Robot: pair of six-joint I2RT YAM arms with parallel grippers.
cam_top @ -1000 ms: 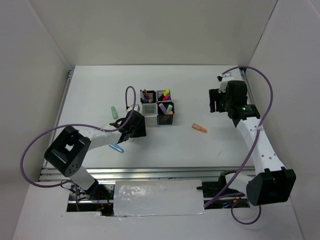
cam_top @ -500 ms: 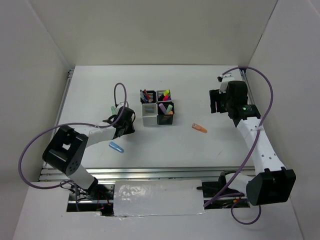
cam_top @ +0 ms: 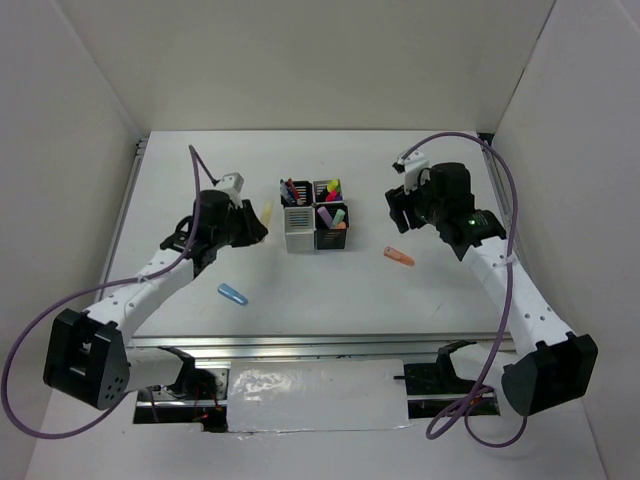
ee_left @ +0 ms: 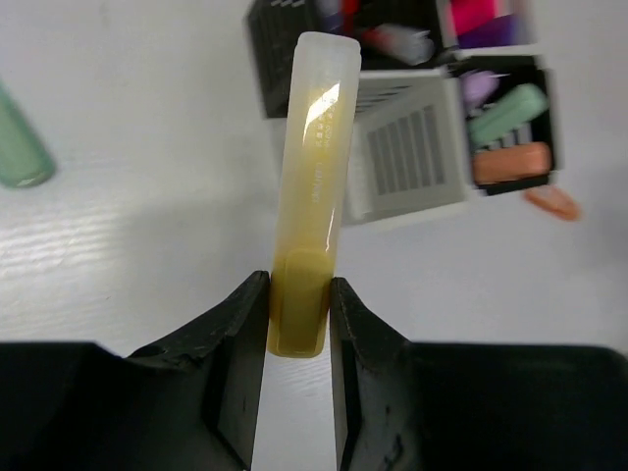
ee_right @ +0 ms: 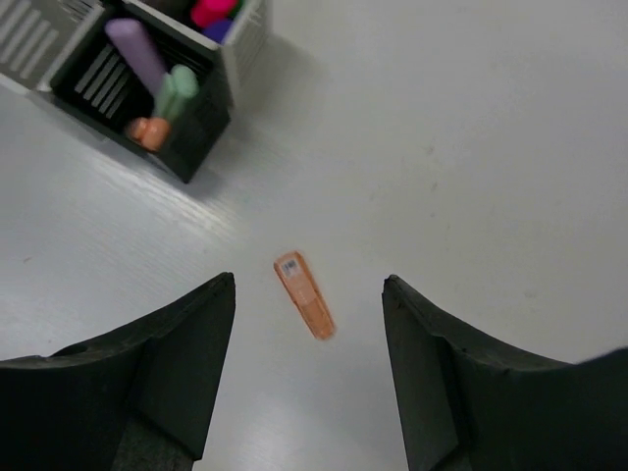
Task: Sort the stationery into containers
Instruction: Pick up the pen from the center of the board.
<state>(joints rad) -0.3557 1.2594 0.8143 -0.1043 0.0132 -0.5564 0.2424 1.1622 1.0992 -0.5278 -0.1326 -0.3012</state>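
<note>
My left gripper is shut on a stubby pale yellow marker and holds it above the table, just left of the 2x2 block of pen cups; the marker also shows in the top view. The cups hold pens, highlighters and pastel markers. My right gripper is open and empty, above an orange marker lying on the table right of the cups. A blue marker lies on the table at the front left. A green marker lies left of the cups.
The table's white surface is walled by white panels at the back and sides. A metal rail runs along the near edge. Purple cables loop off both arms.
My left arm has lifted and swung back and left, now holding the yellow marker near the cups. My right gripper has moved left, above the orange marker.
</note>
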